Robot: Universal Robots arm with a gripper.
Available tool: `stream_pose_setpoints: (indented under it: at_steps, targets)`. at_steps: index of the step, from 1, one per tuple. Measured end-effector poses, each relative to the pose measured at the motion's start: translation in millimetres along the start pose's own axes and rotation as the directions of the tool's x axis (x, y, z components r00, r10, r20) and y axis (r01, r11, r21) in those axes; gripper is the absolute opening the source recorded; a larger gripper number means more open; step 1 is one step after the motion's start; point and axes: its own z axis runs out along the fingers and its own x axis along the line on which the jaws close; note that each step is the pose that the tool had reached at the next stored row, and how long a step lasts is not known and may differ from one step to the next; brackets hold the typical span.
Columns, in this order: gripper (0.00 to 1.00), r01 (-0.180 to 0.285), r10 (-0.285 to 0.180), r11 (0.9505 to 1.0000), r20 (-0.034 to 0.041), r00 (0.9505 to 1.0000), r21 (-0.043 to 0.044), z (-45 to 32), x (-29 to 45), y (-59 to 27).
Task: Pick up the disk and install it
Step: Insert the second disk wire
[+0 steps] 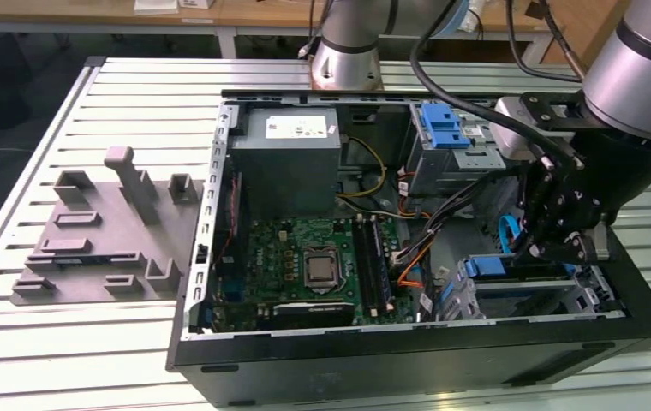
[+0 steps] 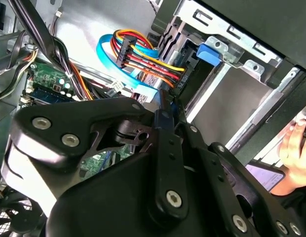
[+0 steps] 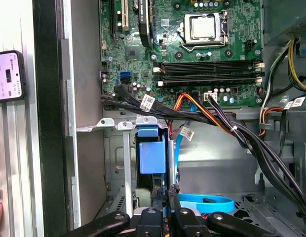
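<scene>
- Holder fixture [image 1: 97, 231], grey, moulded, on the slatted table [image 1: 74, 342]: well apart from the pincer, far to the exterior view's left, outside the computer case [image 1: 417, 364].
- Power supply box [image 1: 291, 150] and green motherboard [image 1: 302, 257]: inside the open case, on the exterior view's left of the pincer, clear of it.
- Blue latch [image 1: 445, 128] on the upper metal drive cage: near the pincer, beyond it toward the arm's base, not touching.
- Pincer [image 1: 548, 253] [image 2: 165, 106] [image 3: 165, 195]: reaching down into the case at the exterior view's right end, over the lower drive cage [image 1: 531, 295]. Fingers pressed together, pinching a thin blue edge that looks like the carrier of the disk [image 1: 510, 267] [image 3: 152, 157].
- Disk: directly under the pincer tips, seated in the lower cage slot. Blue carrier end showing; silver body hidden.
- Cable bundle [image 2: 143, 59], red, yellow, orange and black, plus a flat blue ribbon: just beside the fingertips, apart from them.
- A person's hand [image 2: 296, 148]: outside the case wall, holding a phone [image 3: 7, 76].
</scene>
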Motion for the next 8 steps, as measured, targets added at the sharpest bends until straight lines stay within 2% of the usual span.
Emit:
stream_pose_setpoints:
  at_steps: [8]
  targets:
    - [0.16, 0.0, 0.0, 1.0, 0.0007, 1.0, -0.0001, 1.5, 0.7, 0.0]
